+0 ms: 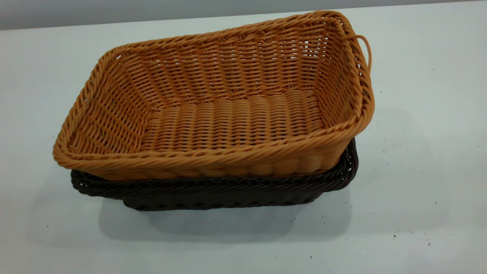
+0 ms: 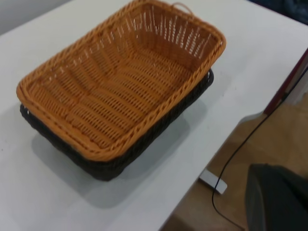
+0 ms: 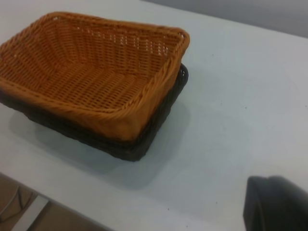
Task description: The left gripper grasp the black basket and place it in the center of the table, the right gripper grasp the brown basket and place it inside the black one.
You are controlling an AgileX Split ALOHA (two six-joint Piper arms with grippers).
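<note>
Exterior view shows the brown basket (image 1: 228, 114) nested in the black basket (image 1: 213, 192) on the table (image 1: 418, 190), well apart from both grippers; whether either gripper is spread or closed cannot be told.

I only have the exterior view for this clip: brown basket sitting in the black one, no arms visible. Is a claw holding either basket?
Observer: No. The right wrist view sees the brown basket and black basket from well back. The right claw is just a dark bulk in the corner, clear of them.
Operator: And the left?
Observer: The left claw is likewise clear. There the table edge shows beside the stack, with floor beyond.
Operator: Anything on that floor?
Observer: A black cable and a small white object.
</note>
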